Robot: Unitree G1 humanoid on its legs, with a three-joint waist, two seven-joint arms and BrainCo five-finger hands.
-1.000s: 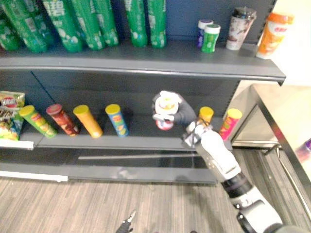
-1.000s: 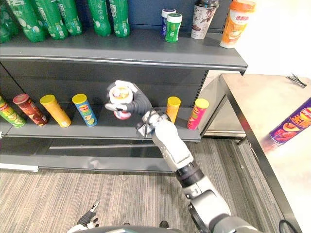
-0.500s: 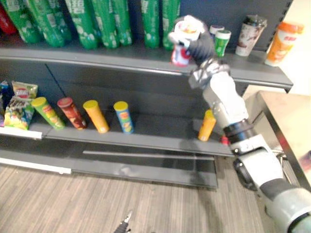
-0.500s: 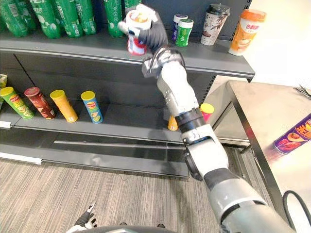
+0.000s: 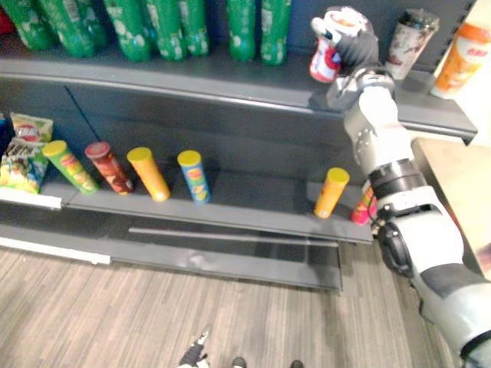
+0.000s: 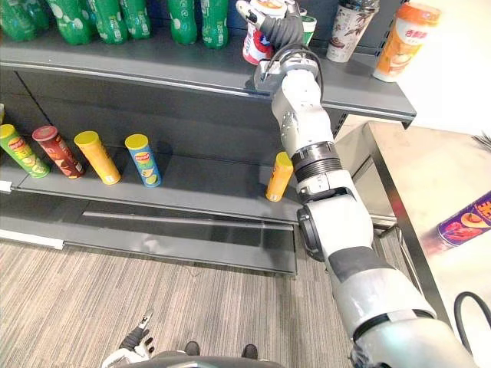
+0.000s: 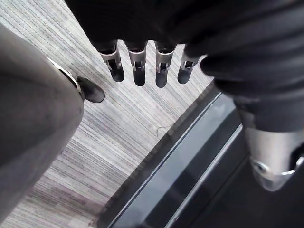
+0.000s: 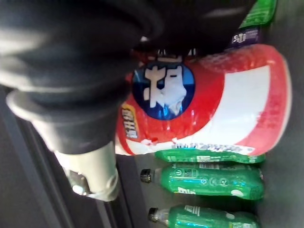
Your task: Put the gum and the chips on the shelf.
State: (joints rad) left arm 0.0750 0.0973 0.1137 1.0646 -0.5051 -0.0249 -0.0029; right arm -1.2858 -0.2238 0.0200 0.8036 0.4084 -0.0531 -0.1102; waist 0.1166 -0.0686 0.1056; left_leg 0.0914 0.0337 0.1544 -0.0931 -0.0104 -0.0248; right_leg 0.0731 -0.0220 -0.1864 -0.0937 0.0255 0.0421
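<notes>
My right hand [image 6: 281, 29] is shut on a red and white gum bottle [image 5: 324, 60], fingers and dark cover wrapped round its upper part. The bottle [image 8: 209, 99] is held slightly tilted over the top shelf [image 5: 192, 78], right of the green bottles; I cannot tell whether its base touches the board. A green gum bottle [image 6: 309, 25] stands on that shelf just behind the hand, mostly hidden by it. My left hand [image 7: 137, 64] hangs low above the striped floor with relaxed fingers holding nothing.
Green drink bottles [image 5: 153, 27] line the top shelf to the left; a brown cup [image 5: 406, 42] and an orange cup [image 5: 459, 46] stand to the right. Chips cans [image 5: 149, 172] stand on the lower shelf. A purple chips can [image 6: 464, 222] stands on the table [image 6: 399, 176] at right.
My right hand has carried the red bottle up from the lower shelf to the top shelf and then rightwards toward the gum bottles. The camera has shifted too.
</notes>
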